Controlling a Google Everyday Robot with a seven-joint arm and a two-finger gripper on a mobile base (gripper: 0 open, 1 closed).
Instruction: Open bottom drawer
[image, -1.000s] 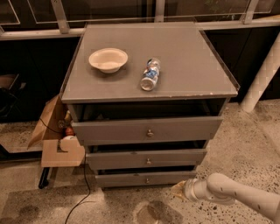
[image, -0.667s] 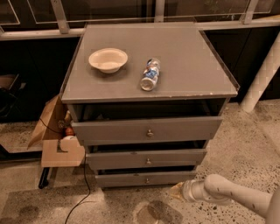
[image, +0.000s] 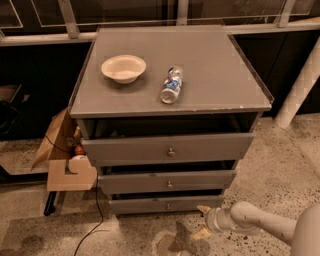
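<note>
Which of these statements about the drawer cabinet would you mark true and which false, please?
1. A bowl sits on the cabinet top. True.
2. The bottle next to it stands upright. False: it lies on its side.
3. The bottom drawer has a small knob at the centre of its front. True.
4. The end effector is clamped on that knob. False: it is low over the floor by the end of the drawer front, away from the knob.
</note>
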